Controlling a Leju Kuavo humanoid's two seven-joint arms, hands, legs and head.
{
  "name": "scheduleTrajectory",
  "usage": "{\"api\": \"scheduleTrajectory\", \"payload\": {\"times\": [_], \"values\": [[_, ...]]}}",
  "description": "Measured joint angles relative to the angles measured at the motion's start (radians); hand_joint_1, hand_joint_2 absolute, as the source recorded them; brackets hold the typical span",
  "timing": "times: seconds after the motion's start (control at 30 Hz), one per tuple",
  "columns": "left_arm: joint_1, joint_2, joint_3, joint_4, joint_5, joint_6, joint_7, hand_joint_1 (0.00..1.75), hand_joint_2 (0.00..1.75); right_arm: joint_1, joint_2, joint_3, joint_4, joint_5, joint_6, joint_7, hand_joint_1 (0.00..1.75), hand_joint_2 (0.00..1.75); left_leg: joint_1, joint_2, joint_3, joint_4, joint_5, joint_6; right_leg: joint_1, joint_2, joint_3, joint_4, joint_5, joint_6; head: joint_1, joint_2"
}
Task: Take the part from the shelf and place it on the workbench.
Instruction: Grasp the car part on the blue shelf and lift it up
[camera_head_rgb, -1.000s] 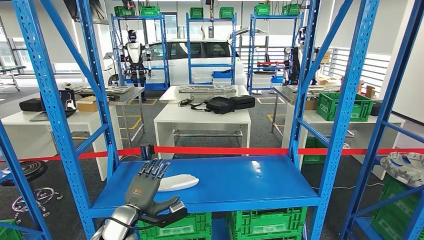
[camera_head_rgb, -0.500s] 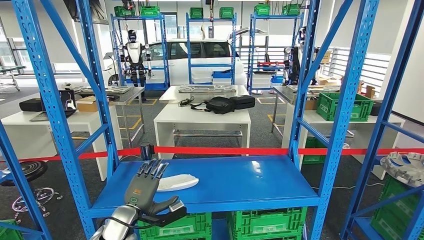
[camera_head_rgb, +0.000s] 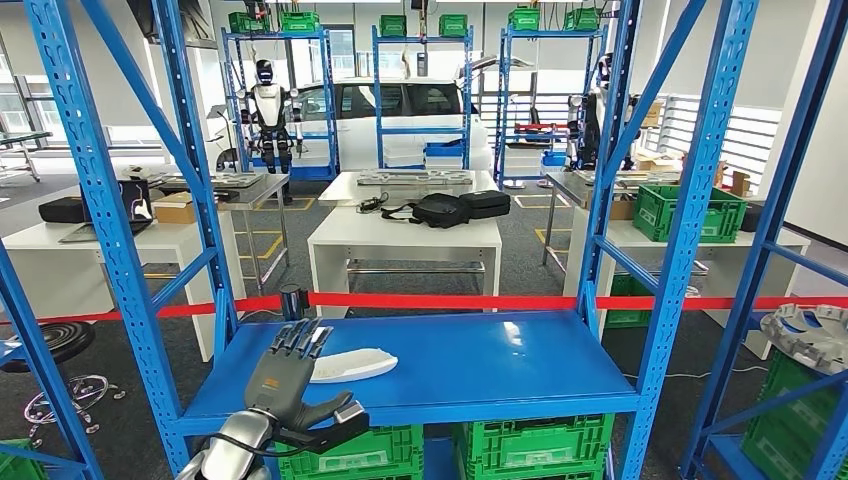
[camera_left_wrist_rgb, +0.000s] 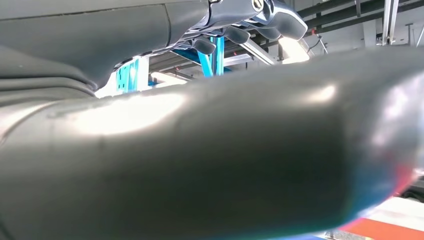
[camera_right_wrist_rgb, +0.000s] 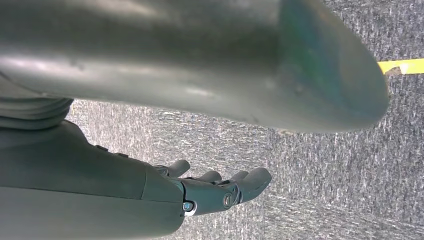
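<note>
Reaching in over the front edge of the blue shelf (camera_head_rgb: 480, 365), my left hand (camera_head_rgb: 285, 380) is spread flat with fingers (camera_head_rgb: 298, 340) extended and thumb held out to the side, gripping nothing. Its fingertips sit at the near end of the white part (camera_head_rgb: 355, 363), which lies flat on the shelf; I cannot tell whether they touch it. My right hand (camera_right_wrist_rgb: 210, 192) hangs above grey carpet (camera_right_wrist_rgb: 325, 175), its fingers loosely apart and slightly curled, holding nothing.

No text, label or number can be read anywhere.
</note>
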Motion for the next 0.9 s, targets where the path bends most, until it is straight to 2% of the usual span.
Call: {"api": "scheduleTrajectory", "payload": {"times": [0.43, 0.73, 0.9], "values": [[0.0, -0.006, 0.005, 0.002, -0.005, -0.023, -0.006, 0.0, 0.0, -0.001, 0.0, 0.0, 0.0, -0.001, 0.003, -0.003, 0.0, 0.0, 0.0, 0.0, 0.0, 0.0, 0.0, 0.0, 0.0, 0.0, 0.0, 0.0, 0.0, 0.0, 0.0, 0.0], [-0.004, -0.051, 0.005, 0.002, -0.022, -0.044, -0.004, 0.0, 0.0, -0.001, 0.0, -0.012, 0.0, -0.016, 0.007, 0.006, 0.0, 0.0, -0.004, 0.0, 0.0, 0.002, -0.001, 0.001, -0.004, 0.0, -0.001, -0.002, 0.001, 0.003, 0.0, 0.0], [-0.009, -0.071, 0.005, 0.002, -0.031, -0.047, 0.004, 0.0, 0.0, -0.001, 0.0, -0.02, 0.0, -0.02, 0.008, 0.009, 0.0, 0.0, -0.008, 0.0, -0.001, -0.001, -0.003, 0.009, -0.008, 0.001, -0.001, -0.007, 0.001, 0.01, 0.0, 0.0]]}}
